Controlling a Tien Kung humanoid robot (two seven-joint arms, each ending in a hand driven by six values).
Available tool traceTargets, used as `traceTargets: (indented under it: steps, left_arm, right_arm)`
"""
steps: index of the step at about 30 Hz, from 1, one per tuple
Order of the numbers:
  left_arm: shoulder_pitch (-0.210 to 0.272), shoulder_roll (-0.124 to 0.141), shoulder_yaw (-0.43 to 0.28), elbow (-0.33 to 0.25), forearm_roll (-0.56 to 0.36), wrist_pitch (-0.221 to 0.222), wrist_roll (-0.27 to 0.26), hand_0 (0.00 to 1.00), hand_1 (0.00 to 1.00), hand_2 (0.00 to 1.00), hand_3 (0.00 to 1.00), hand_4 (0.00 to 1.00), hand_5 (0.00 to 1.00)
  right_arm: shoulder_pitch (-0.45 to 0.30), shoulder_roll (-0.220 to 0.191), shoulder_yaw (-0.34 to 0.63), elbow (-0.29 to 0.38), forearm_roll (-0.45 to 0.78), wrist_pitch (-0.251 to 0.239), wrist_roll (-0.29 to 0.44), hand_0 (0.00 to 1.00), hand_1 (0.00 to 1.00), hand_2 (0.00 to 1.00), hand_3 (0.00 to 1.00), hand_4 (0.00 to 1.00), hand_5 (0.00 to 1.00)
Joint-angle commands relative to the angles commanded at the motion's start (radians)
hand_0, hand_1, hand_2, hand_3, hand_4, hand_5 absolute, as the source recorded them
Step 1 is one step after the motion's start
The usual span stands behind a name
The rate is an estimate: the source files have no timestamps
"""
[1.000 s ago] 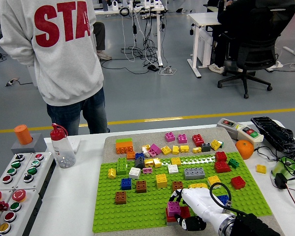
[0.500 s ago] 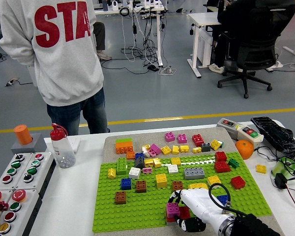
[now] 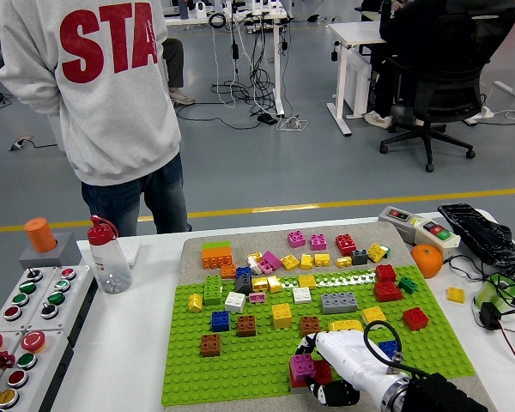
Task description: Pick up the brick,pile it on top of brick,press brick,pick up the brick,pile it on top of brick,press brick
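From my remote station, I am watching the right robot hand (image 3: 326, 375) curling its white fingers (image 3: 336, 395) around a pink brick (image 3: 303, 366) near the front edge of the green baseplate (image 3: 249, 365). The pink brick is sitting on top of a red brick (image 3: 319, 372), tight against the hand. Loose bricks in many colours are lying scattered across the rest of the plate on the white tabletop (image 3: 129, 352). A person in a grey sweatshirt (image 3: 103, 86) is standing at the far side, facing the table, beside a bottle (image 3: 109, 255). An orange (image 3: 427, 260) is resting to the right.
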Motion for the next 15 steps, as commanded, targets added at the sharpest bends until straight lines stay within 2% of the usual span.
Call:
traceTargets:
  steps: [15]
  left_arm:
    - [0.001,-0.001,-0.002,0.0,0.004,0.001,0.002,0.654,0.677,0.703,0.573,0.304,0.998]
  right_arm:
    - [-0.001,0.0,0.005,0.003,0.001,-0.001,0.007,0.713,0.741,0.786,0.723,0.585,0.17]
